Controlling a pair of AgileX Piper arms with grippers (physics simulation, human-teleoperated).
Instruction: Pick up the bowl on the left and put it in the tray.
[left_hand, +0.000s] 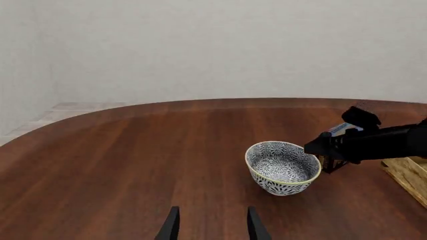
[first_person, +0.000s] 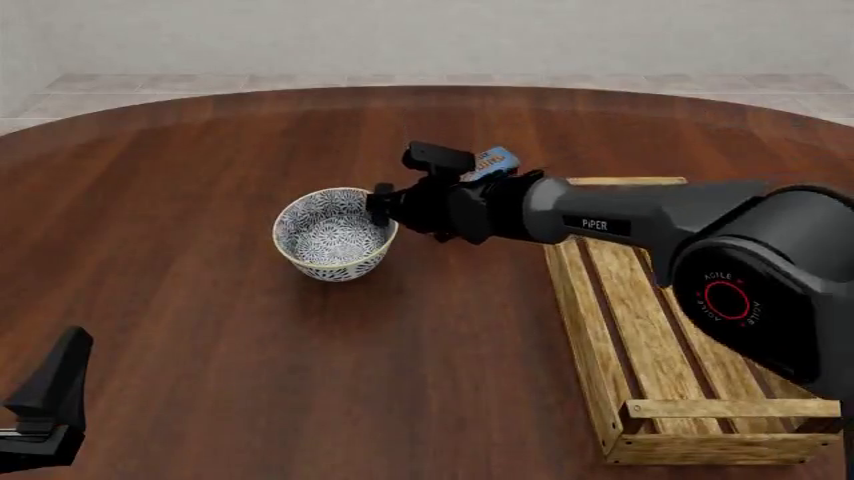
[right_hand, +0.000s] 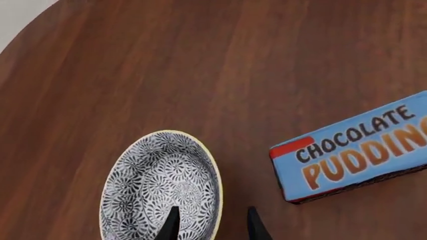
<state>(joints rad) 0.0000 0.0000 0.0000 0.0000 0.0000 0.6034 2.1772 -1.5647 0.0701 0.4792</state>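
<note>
A: Front view, nearest edge first: lower left corner, left gripper (first_person: 47, 405), only a dark piece of it in frame. Fingers apart or together?

B: Cannot tell from there. From the left wrist view, two finger tips (left_hand: 171, 226) with a plain gap, nothing between them, bare table (left_hand: 100, 165) under them.

A: Next out, lower right of the front view?

B: Tray (first_person: 654, 340), long slatted light-wood crate, near end rail at the bottom right, running up toward centre right. Right arm (first_person: 667, 225) crossing over its far end.

A: And mid-frame?

B: Bowl (first_person: 335, 234), upright on the table left of centre, blue floral pattern, cream rim, well outside the tray. Right gripper (first_person: 378, 205) at its right-hand rim.

A: Clamped on it?

B: Not shown clearly. From the right wrist view, fingers (right_hand: 172, 225) apart, straddling the rim of the bowl (right_hand: 160, 185), one tip over the patterned inside, the other outside over the wood. Contact: cannot tell.

A: Farthest?

B: Chocolate pudding box (first_person: 490, 162), blue top, peeking out just behind the right wrist, upper centre; beside the bowl, apart from it, in the right wrist view.
</note>
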